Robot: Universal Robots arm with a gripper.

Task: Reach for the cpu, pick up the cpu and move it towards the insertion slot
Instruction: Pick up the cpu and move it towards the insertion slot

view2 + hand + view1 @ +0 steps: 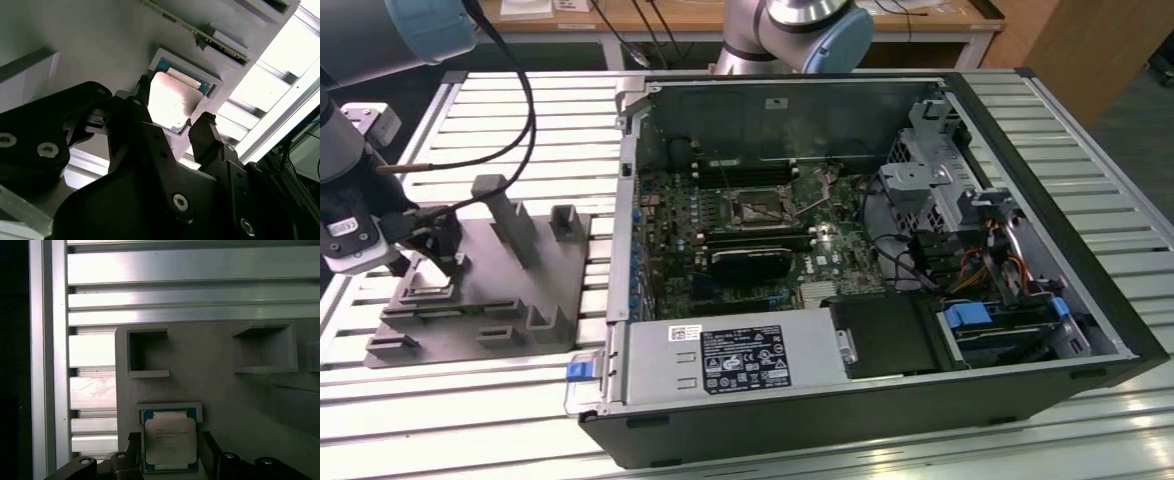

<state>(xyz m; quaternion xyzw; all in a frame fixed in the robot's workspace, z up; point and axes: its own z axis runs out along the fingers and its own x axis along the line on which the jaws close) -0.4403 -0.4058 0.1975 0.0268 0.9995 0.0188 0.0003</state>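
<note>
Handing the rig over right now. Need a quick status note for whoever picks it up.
Gripper: jaws open, one on each side of the cpu, down at the grey fixture.
Cpu: lying flat in its fixture recess, not lifted.
Insertion slot: on the board inside the open computer case.
Done: the reach.
Left: grasp, lift, carry to the slot.

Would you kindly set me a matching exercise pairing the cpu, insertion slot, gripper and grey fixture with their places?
1 cpu
2 insertion slot
3 gripper
4 grey fixture

A on the motherboard in the computer case
B on the slatted table beside the case
C open, astride the cpu
D in the grey fixture's recess

Pairs: 1-D, 2-A, 3-C, 4-B
</note>
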